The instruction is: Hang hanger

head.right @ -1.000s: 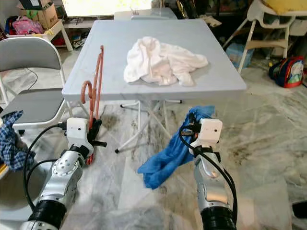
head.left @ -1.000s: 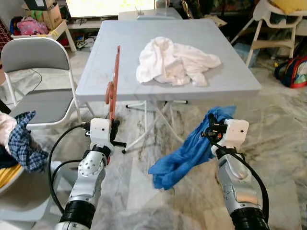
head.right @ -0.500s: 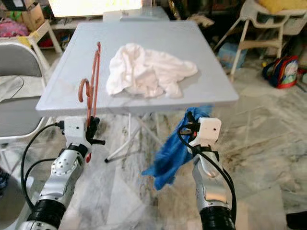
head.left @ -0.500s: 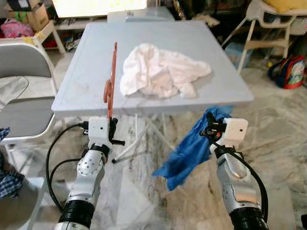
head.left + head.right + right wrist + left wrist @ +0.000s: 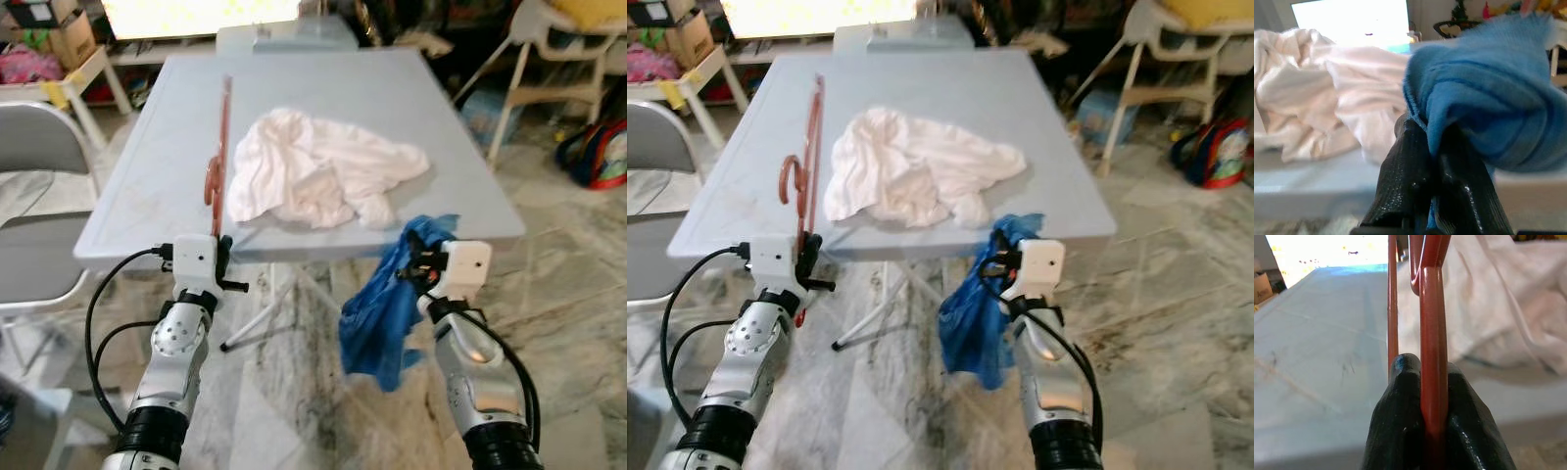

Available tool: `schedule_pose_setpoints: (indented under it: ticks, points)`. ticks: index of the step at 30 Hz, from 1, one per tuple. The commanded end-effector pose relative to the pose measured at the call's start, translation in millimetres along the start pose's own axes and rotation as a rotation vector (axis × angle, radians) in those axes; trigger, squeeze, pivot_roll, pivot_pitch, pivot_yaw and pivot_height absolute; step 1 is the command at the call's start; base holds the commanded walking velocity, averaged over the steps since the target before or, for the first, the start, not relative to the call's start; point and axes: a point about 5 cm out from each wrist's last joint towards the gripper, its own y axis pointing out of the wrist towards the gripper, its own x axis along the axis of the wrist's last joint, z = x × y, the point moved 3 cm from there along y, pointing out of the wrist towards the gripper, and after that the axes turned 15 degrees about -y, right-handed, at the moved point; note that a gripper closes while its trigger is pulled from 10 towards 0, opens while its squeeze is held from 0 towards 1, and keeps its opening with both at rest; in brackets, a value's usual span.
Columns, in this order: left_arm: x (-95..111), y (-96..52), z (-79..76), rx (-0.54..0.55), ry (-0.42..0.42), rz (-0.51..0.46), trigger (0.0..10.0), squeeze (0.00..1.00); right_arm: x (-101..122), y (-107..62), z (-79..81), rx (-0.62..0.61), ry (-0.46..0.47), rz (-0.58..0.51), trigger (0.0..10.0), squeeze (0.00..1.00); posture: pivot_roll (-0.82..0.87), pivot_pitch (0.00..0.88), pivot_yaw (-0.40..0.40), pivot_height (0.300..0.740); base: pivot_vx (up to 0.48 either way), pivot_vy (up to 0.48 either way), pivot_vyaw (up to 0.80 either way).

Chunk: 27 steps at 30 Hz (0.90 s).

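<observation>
Left gripper (image 5: pixel 221 262): black fingers clamped tight on the bottom of a reddish-brown metal clothes hanger (image 5: pixel 219 162), right at the near edge of the table.
Hanger: standing on end, long axis running up and away over the tabletop, its hook (image 5: pixel 790 180) curling out toward the robot's left.
Right gripper (image 5: pixel 415 267): pinched shut on a bunched blue cloth garment (image 5: pixel 385 305), which droops down past the table's front edge.
Table: a light grey square folding table (image 5: pixel 167 162), with a crumpled white cloth (image 5: pixel 318 179) heaped near its middle, just right of the hanger.
Surroundings: grey folding chair (image 5: pixel 39 186) on the left, marbled stone floor (image 5: pixel 558 313) below.
</observation>
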Motion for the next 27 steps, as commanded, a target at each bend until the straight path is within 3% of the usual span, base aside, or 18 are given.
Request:
schedule_pose_setpoints:
  ticks: [1, 17, 23, 27]
  points:
    - [6, -1.3, 12.1, 0.034, 0.020, -0.018, 10.0, 0.00, 9, 4.0, 12.5, 0.042, 0.020, -0.033, 10.0, 0.00, 0.11, 0.070, 0.026, 0.740, 0.375, 0.000, 0.00]
    - [3, -8.6, 19.5, 0.113, 0.070, -0.026, 10.0, 0.00, 9, -0.3, 19.8, 0.121, 0.021, -0.024, 10.0, 0.00, 0.11, 0.089, 0.015, 0.740, 0.038, 0.000, 0.00]
    - [1, -12.1, 18.4, 0.119, 0.078, -0.022, 10.0, 0.00, 27, 8.8, 25.0, 0.300, 0.001, -0.069, 10.0, 0.00, 0.12, 0.103, 0.008, 0.740, 0.000, 0.000, 0.00]
    - [-1, -14.1, 18.0, 0.124, 0.083, -0.021, 10.0, 0.00, 60, 33.5, 24.9, 0.459, -0.038, -0.135, 10.0, 0.00, 0.12, 0.109, -0.001, 0.740, 0.000, 0.000, 0.00]
